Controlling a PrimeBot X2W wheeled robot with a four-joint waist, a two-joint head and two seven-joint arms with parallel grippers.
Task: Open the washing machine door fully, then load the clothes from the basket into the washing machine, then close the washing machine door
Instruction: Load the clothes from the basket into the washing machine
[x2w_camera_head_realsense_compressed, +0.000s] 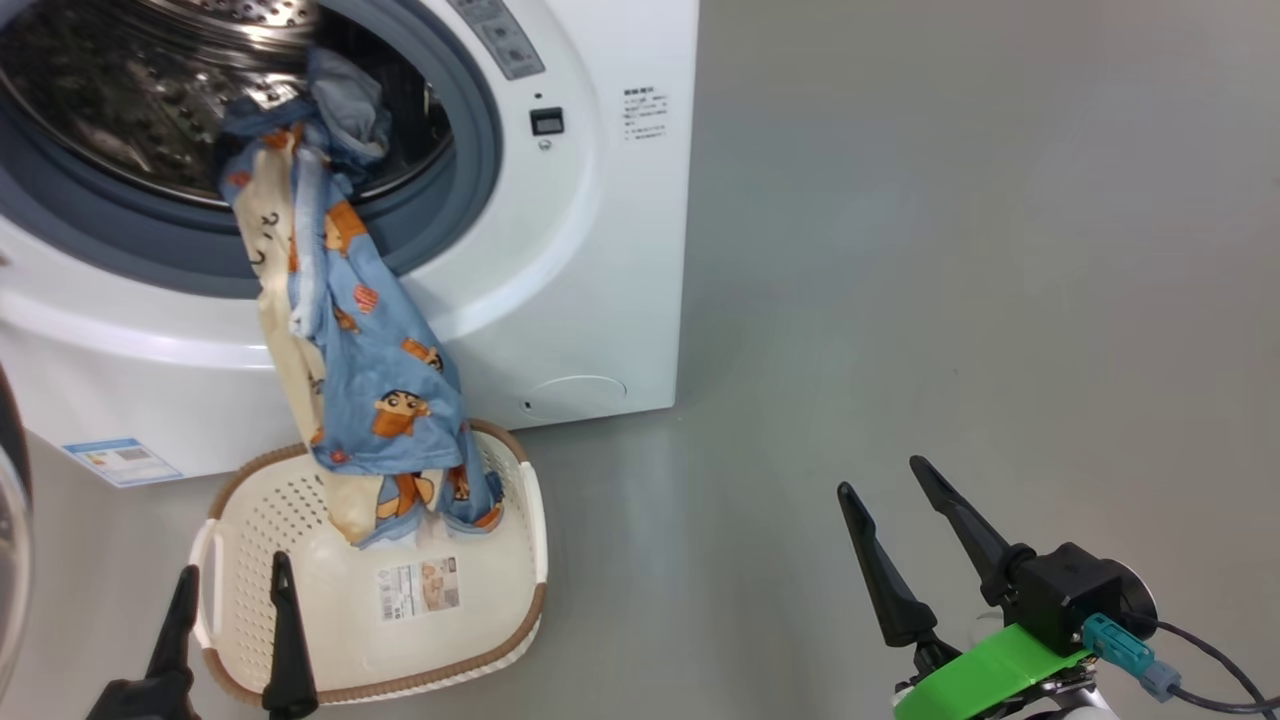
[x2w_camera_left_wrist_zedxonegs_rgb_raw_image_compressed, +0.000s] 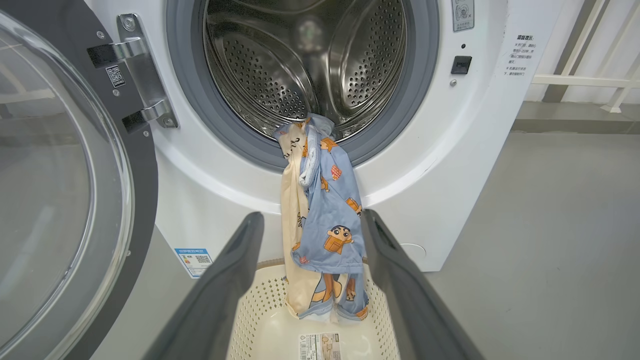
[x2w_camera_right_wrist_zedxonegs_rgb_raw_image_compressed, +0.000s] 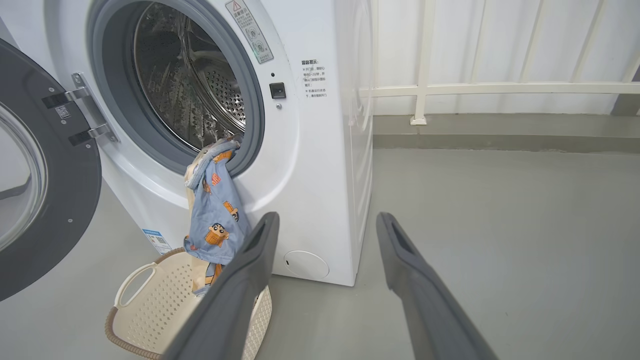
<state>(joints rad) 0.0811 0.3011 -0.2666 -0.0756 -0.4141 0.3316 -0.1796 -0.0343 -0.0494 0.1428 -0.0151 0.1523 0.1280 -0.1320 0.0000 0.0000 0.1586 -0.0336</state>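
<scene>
Head view: we see clothes (x2w_camera_head_realsense_compressed: 385, 400) hanging from washing machine (x2w_camera_head_realsense_compressed: 600, 250) drum lip down into basket (x2w_camera_head_realsense_compressed: 330, 630). Our left gripper (x2w_camera_head_realsense_compressed: 234, 563), fingers apart, empty, hovers at basket's near edge, clothes ahead. Our right gripper (x2w_camera_head_realsense_compressed: 882, 475), apart, empty, well right of both.

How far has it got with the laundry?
Done: the washing machine door stands wide open. In hand: the clothes hang out of the drum, their lower end in the basket; the left fingers and right fingers are open, holding nothing. Left: push them in, shut the door.
</scene>
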